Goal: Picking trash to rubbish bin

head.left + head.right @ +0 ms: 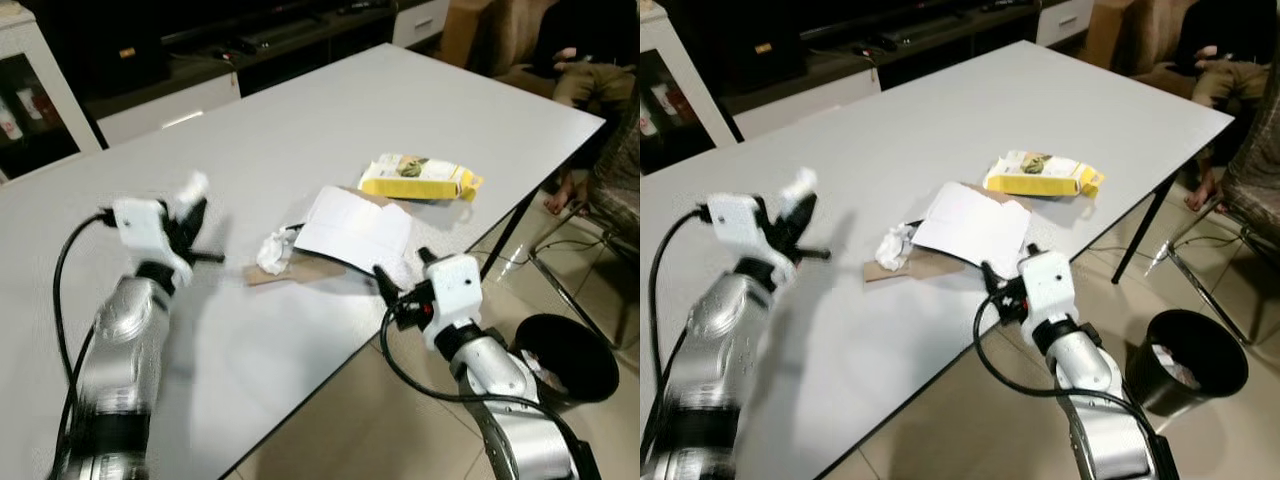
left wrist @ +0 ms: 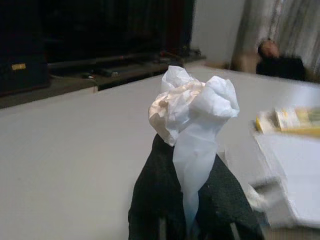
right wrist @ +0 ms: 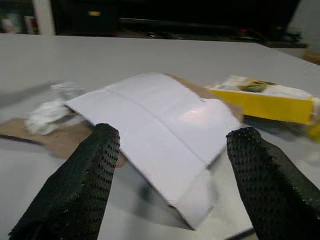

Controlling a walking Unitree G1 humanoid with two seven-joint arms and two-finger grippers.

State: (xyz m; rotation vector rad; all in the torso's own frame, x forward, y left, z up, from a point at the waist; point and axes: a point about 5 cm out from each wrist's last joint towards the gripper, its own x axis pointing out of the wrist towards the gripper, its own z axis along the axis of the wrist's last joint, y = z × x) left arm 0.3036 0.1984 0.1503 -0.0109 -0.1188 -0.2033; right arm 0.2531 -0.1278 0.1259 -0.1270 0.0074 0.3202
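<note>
Left gripper [image 1: 190,225] raised above the white table [image 1: 330,120], fingers closed on a crumpled tissue [image 2: 192,112]. The tissue sticks up past the fingertips; only its thin twisted tail looks pinched.

Right gripper [image 3: 172,165] at the near table edge, jaws spread wide and holding nothing, aimed at the folded white paper [image 1: 355,228]. The paper lies on a brown cardboard piece [image 1: 300,270], with a second tissue wad [image 1: 272,250] beside it and a yellow packet [image 1: 418,178] further back.

Rubbish bin [image 1: 565,358] stands on the floor at the robot's right, off the table corner, some trash already inside.

Risks:
- The held tissue is on the left, the bin on the right. A long carry across on a slim pinch could shake it loose onto the table or floor.
- The paper lies flat with one edge lifted. The open jaws may slide it along the table or push it off the edge.
- The left arm is blurred in the head views, so grip depth is probably shallow but not certain
- A person's feet [image 1: 560,195] are near the far corner; a wide swing should keep clear of them
</note>
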